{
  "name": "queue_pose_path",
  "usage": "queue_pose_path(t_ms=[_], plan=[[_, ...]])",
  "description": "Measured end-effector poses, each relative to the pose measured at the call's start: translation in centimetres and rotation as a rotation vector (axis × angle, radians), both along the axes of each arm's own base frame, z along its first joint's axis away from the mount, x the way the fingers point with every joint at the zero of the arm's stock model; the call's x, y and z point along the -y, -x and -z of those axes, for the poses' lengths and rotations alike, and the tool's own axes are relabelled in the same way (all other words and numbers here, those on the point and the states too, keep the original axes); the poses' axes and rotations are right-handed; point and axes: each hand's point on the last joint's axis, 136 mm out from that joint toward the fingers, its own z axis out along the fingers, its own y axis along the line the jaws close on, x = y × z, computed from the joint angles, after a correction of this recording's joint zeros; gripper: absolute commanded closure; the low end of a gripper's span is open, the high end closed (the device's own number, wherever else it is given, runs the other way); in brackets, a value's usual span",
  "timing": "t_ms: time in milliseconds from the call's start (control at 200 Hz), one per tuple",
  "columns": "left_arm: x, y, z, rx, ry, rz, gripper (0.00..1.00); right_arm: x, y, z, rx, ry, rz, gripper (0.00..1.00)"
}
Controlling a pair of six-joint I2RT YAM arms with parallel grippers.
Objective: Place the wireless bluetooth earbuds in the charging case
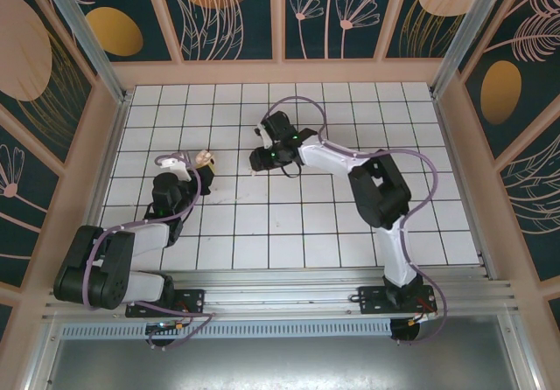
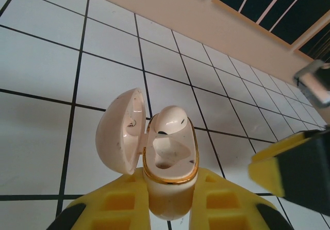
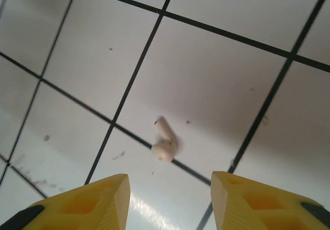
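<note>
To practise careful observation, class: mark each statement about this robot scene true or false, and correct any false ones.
1. The left tool grips the charging case. True.
2. The case's lid is shut. False: it stands open to one side.
3. One earbud sits inside the case. True.
4. The right tool is clamped on an earbud. False: its jaws are apart, and a loose earbud lies on the tile beyond them.
</note>
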Motion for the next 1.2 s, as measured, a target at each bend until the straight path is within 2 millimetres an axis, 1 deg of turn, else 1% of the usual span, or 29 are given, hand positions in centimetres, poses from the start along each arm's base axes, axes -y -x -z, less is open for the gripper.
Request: queue_pose_path(t_ms=[120, 235, 360, 515, 676, 891, 1076, 1201], plan=[[-0.1, 0.0, 0.0, -0.004, 0.009, -0.006, 0.91, -1.2, -0.8, 1.6, -0.002, 0.039, -0.018, 0.54], [-0.1, 0.0, 0.0, -0.004, 0.009, -0.006, 0.90, -2.1, -1.4, 2.5, 0.006, 0.070, -0.036, 0.54], [-0.2, 0.0, 0.0, -0.005, 0.009, -0.008, 0.90, -2.5, -1.1, 3.6, 0.007, 0.112, -0.057, 0.54], [-0.2, 0.0, -0.1, -0.006, 0.007, -0.010, 0.90, -2.2, -0.4, 4.7, -0.010, 0.153, -0.068, 0.56], [-0.3, 0.1, 0.1, -0.014, 0.005, -0.013, 0.90, -2.2, -0.3, 4.9, -0.002, 0.166, -0.078, 0.62], [-0.3, 0.1, 0.2, -0.016, 0.005, -0.013, 0.90, -2.1, -0.4, 5.0, 0.000, 0.170, -0.077, 0.63], [-0.3, 0.1, 0.3, -0.020, 0.002, -0.017, 0.90, -2.0, -0.4, 5.1, 0.004, 0.179, -0.076, 0.68], [-0.5, 0.1, 0.4, -0.026, -0.001, -0.024, 0.90, -1.8, -0.5, 5.1, 0.011, 0.191, -0.075, 0.73]])
